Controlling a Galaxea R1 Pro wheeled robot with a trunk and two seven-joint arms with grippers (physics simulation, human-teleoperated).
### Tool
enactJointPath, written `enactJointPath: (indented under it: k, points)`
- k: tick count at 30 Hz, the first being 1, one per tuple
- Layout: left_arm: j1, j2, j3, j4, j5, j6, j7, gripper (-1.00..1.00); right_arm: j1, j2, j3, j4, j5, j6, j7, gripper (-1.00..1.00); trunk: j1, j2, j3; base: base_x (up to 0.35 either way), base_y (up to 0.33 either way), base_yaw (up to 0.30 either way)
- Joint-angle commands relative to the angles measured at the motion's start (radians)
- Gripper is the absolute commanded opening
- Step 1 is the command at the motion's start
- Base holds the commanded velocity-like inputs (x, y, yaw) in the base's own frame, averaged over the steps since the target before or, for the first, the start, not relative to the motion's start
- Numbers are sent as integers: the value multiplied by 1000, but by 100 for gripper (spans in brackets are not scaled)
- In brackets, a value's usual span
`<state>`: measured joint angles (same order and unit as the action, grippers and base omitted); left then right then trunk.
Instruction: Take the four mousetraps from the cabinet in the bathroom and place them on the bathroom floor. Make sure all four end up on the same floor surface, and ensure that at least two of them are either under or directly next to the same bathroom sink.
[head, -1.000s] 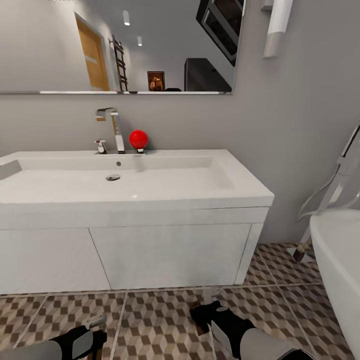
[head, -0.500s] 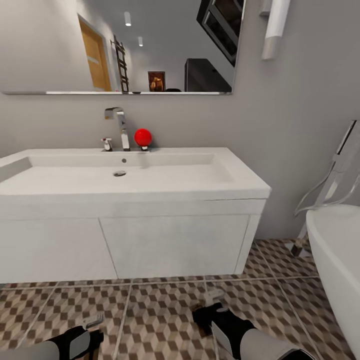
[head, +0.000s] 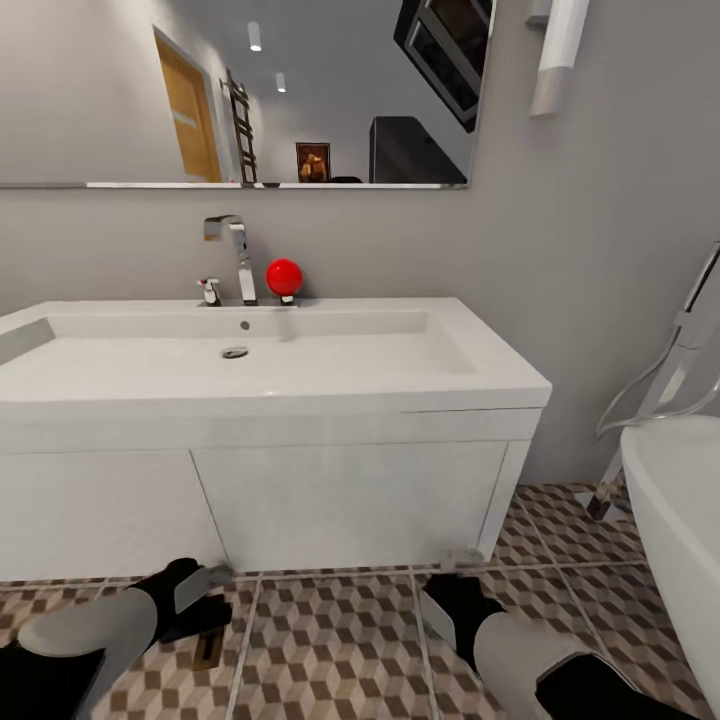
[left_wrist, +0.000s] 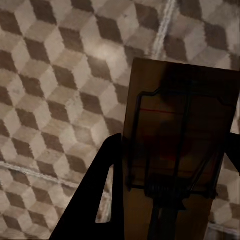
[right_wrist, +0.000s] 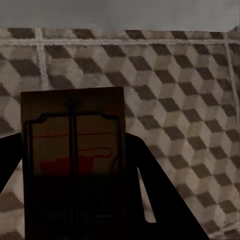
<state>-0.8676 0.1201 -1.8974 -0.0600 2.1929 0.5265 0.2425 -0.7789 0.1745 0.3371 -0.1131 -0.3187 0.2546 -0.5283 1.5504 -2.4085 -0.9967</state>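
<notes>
With both arms low before the bathroom sink, held one mousetrap pinched in the left gripper jaws, another mousetrap in the right gripper jaws, just above the bathroom floor, evidently for setting down beside it.

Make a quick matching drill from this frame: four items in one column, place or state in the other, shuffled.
Items
1. red ball
2. chrome tap
3. bathtub
4. mousetrap in the left gripper

Place or state
A. white rim at the head view's right edge
B. held above the cube-pattern floor tiles
C. on the back ledge of the sink, just right of the tap
D. stands behind the drain, below the mirror

Pairs: 1-C, 2-D, 3-A, 4-B
</notes>
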Motion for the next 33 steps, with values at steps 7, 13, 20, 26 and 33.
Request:
enactJointPath:
  k: [7, 13, 20, 26, 33]
  points:
    - [-22, -6, 7, 1, 10, -44, 7, -100, -6, 0, 8, 1, -26, 9, 114, -100, 0, 0, -1, 0, 0, 0]
    - [-22, -6, 6, 0, 10, -46, 3, -100, -5, 0, 6, 5, -28, 9, 198, -100, 0, 0, -1, 0, 0, 0]
    - [-22, -20, 10, 0, 13, -45, 2, -100, -5, 0, 6, -1, -25, 9, 247, -100, 7, -14, -7, 0, 0, 0]
    - [-22, -73, 10, 1, 13, -45, 4, -100, -5, 0, 6, -2, -25, 9, 248, -100, 30, -56, -26, 0, 0, 0]
    - [-22, -72, 9, 4, 13, -46, 6, -100, -5, 0, 6, -3, -22, 3, 258, -100, 51, -92, -49, 0, 0, 0]
